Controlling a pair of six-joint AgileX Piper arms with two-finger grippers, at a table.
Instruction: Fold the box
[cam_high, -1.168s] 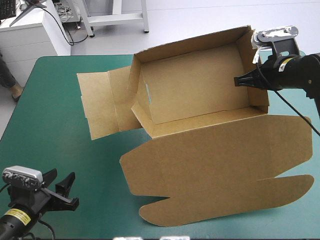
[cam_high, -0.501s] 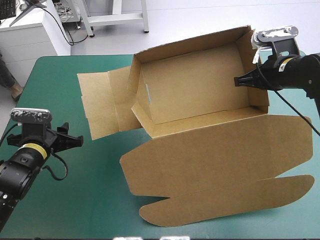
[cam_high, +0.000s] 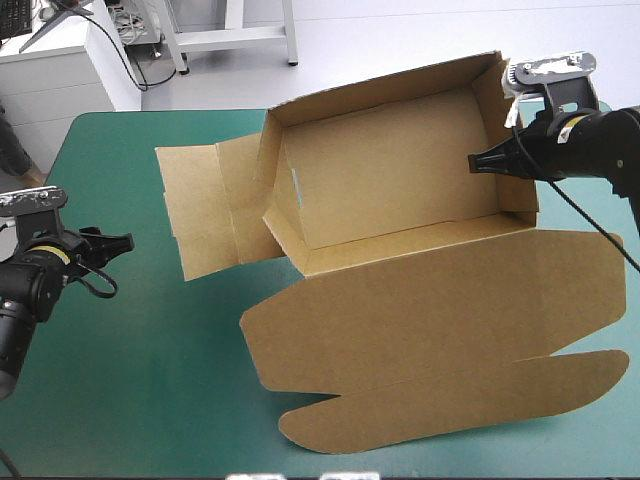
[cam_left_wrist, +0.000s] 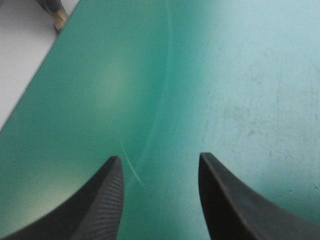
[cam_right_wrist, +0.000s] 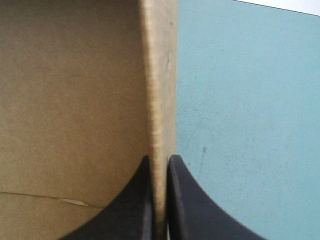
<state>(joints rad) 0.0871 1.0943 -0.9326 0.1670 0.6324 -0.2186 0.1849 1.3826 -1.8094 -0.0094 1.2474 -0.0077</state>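
Observation:
The brown box (cam_high: 400, 190) stands as an open tray with its walls raised and its lid (cam_high: 430, 320) lying flat toward the near edge. A loose side flap (cam_high: 205, 205) lies flat at its left. My right gripper (cam_high: 482, 161) is shut on the box's right wall; in the right wrist view the wall's edge (cam_right_wrist: 160, 100) runs up from between the fingers. My left gripper (cam_high: 118, 245) hovers open over bare teal-green cover, left of the side flap. The left wrist view shows its fingers (cam_left_wrist: 112, 200) apart with only cover between them.
The table's left edge (cam_left_wrist: 35, 80) shows ahead of the left gripper. Bare teal-green cover (cam_high: 150, 370) lies at the near left of the box. A white cabinet (cam_high: 60, 60) stands beyond the far left corner.
My left arm has swung from the near-left corner toward the far left, now level with the side flap. The right gripper and the box have not moved.

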